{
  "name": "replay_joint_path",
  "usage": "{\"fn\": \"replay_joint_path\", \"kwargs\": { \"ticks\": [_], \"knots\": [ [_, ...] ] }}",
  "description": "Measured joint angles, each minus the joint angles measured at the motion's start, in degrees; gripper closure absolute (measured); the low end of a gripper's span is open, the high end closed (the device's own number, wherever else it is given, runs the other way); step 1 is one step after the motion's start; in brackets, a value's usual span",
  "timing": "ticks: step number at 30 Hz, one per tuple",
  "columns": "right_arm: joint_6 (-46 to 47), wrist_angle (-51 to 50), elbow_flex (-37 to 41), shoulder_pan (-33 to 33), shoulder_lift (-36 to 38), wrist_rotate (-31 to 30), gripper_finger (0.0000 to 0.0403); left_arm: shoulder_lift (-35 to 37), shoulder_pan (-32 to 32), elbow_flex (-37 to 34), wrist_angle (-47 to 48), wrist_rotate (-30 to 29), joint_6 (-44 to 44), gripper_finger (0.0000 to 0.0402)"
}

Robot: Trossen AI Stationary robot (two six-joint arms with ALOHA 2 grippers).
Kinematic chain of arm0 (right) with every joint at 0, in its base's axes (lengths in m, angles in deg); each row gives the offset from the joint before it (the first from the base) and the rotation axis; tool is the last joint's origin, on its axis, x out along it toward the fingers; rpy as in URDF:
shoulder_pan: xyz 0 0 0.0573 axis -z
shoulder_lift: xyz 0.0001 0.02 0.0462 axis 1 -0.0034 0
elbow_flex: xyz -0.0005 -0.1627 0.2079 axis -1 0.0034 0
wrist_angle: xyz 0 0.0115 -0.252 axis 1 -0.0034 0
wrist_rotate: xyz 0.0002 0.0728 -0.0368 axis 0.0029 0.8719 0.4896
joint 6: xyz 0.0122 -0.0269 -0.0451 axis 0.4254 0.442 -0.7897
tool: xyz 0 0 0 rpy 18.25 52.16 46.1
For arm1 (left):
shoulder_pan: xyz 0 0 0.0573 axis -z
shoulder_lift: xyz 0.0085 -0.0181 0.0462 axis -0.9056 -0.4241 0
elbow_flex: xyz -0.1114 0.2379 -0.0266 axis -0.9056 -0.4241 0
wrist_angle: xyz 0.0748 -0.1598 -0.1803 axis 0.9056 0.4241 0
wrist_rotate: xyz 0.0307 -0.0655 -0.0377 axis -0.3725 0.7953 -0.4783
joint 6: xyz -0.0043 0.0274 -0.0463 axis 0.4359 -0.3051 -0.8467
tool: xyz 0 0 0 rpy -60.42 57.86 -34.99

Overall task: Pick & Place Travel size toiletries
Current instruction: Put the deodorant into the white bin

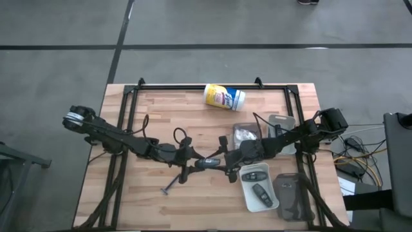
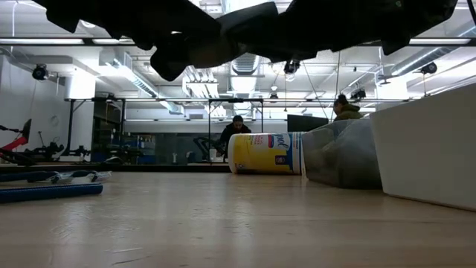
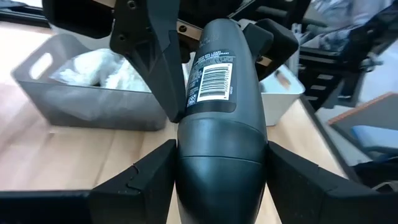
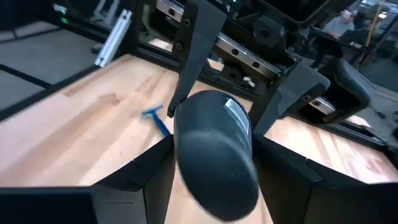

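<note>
We are reaching in from both sides of the table, and our two arms are meeting high over its middle. The left end effector and the right end effector are facing each other, both closing on one dark grey tube that is hanging between them above the wood. In the left wrist view the tube is sitting between our fingers, barcode label up, while the opposite fingers are pressing its far end. In the right wrist view the same tube is lying between our right fingers, with the left arm's fingers gripping its other end. Both pairs of jaws are narrowed to the tube's width.

Just beside the right arm, clear trays are standing in a cluster: one tray is holding white packets, another tray is holding two more dark tubes, and a third tray is lying near the table's right front corner. A yellow-and-white canister is lying on its side near the far edge, well apart from us. A blue razor is lying on the wood below the left arm.
</note>
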Motion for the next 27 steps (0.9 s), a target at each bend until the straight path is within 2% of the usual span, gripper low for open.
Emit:
{"fn": "replay_joint_path", "kwargs": {
  "ticks": [13, 16, 23, 27],
  "knots": [
    [1.0, -0.1, -1.6, -0.3, -0.2, 2.6, 0.0176, 0.0, 0.0, 0.0, -1.2, 0.6, -0.7, 0.0179],
    [1.0, -0.5, -1.6, -0.3, -0.2, 2.6, 0.0187, 0.0, 0.0, 0.0, -1.3, 0.6, -0.7, 0.0179],
    [2.5, -1.8, -1.7, -0.3, -0.2, 2.7, 0.0241, -0.1, 0.0, -0.1, -1.2, 0.6, -0.9, 0.0179],
    [3.8, -2.1, -1.7, -0.3, -0.2, 2.7, 0.0243, -0.1, 0.0, -0.1, -1.2, 0.7, -0.9, 0.0179]
  ]
}}
